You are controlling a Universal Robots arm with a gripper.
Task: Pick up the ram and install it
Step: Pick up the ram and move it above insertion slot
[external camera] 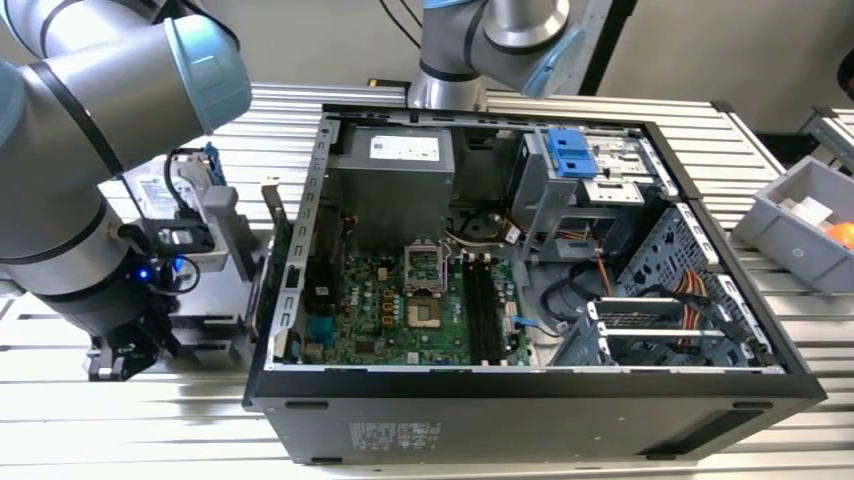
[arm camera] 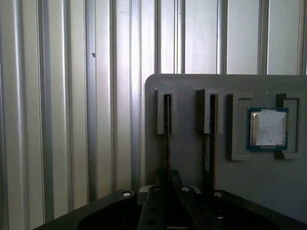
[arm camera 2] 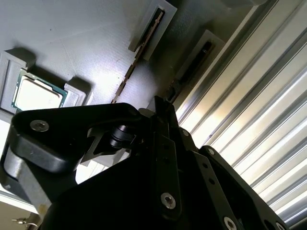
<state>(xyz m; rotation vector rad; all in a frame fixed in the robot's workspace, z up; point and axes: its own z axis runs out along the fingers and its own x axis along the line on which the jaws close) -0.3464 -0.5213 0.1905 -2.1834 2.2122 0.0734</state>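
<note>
Looks like a robotics lab or automation test bench to me, no way this is a regular office. There's a big grey robot arm (external camera: pixel 94 150) hanging over a ribbed aluminium table (external camera: pixel 80 430), with an opened-up computer case (external camera: pixel 534 410) sitting on it, guts showing. You've also got a grey parts bin (external camera: pixel 801 235) and a grey holder plate (arm camera: pixel 192 158) with a processor chip (arm camera: pixel 267 128) set in it.
</note>
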